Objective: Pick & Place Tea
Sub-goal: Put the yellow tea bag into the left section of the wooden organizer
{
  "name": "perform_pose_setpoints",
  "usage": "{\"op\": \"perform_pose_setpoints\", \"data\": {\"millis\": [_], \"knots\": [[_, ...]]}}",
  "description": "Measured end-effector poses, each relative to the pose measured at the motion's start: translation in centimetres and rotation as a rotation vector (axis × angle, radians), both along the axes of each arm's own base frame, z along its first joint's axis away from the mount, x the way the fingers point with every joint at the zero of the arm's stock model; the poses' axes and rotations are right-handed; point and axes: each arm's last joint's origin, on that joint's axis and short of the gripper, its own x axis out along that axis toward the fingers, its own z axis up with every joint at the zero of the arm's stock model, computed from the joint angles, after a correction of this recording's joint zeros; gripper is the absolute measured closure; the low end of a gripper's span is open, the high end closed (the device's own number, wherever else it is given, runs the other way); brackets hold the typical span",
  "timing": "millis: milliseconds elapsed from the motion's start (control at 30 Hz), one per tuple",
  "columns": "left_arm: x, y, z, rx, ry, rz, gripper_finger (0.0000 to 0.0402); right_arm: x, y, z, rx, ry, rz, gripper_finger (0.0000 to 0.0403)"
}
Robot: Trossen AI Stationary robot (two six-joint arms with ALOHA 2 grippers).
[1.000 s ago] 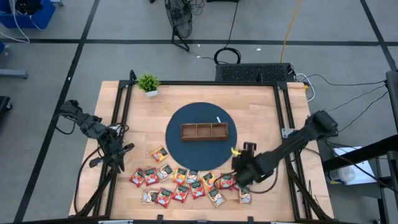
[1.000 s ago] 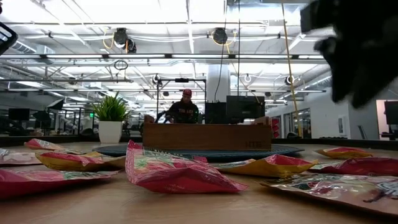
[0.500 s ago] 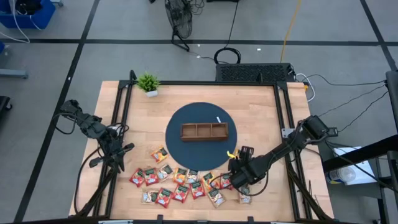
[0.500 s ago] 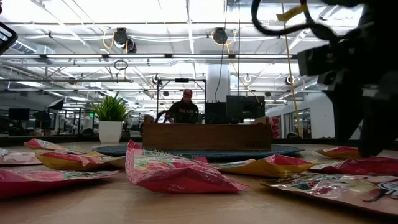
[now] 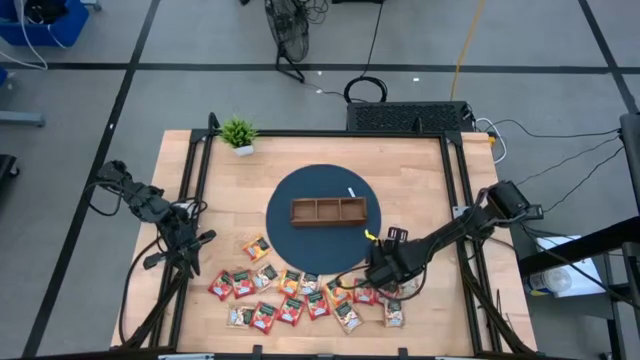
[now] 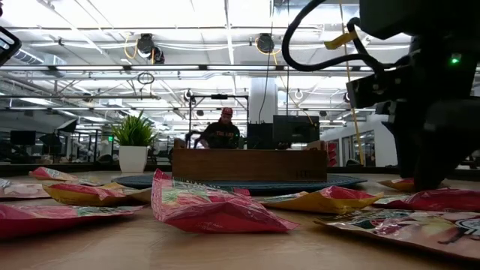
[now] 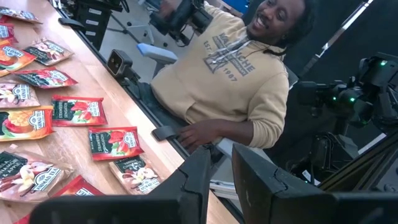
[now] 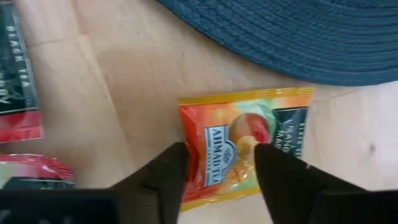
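Observation:
Several small red, orange and green-and-white tea sachets point(image 5: 290, 295) lie flat in loose rows on the wooden table near its front edge. My right gripper point(image 8: 221, 171) points down at the right end of the rows point(image 5: 383, 278). It is open, and its fingers straddle one orange sachet point(image 8: 239, 140) that lies flat beside the mat. The brown three-compartment wooden tray point(image 5: 329, 211) sits on a round blue mat point(image 5: 300, 245). My left gripper point(image 5: 205, 238) waits at the table's left edge, fingers a little apart with nothing between them point(image 7: 214, 174). My right gripper comes at the orange sachet from above, one fingertip point(image 8: 165, 171) near its left edge and the other point(image 8: 280, 171) over its middle point(image 8: 245, 149). The sachet lies flat on the table. I cannot tell whether the fingertips touch it.
A small potted plant point(image 5: 238, 133) stands at the far left corner. A person in a beige hoodie point(image 7: 230, 74) sits just past the table's near edge. Other sachets point(image 8: 18, 68) lie close beside the orange one. Bare wood lies right of the mat point(image 5: 420, 190).
My right gripper has come down from above the table onto the right end of the sachet rows, shifting a little toward the mat and tipping steeper. The sachets have stayed where they lay.

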Motion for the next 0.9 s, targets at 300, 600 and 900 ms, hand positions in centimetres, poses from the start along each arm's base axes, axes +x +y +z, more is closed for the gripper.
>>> {"op": "perform_pose_setpoints", "data": {"millis": [300, 600, 900], "knots": [[0.0, 0.0, 0.0, 0.000, 0.000, 0.000, 0.0330, -0.2, 0.2, -0.3, 0.049, -0.002, 0.054, 0.0389], [0.0, 0.0, 0.0, -0.001, -0.002, 0.000, 0.0330, 0.2, 2.7, 5.0, 0.040, -0.082, 0.042, 0.0399], [0.0, 0.0, 0.0, 0.000, 0.000, 0.000, 0.0330, -0.7, 4.9, 8.9, -0.318, -0.343, 0.112, 0.0401]]}}
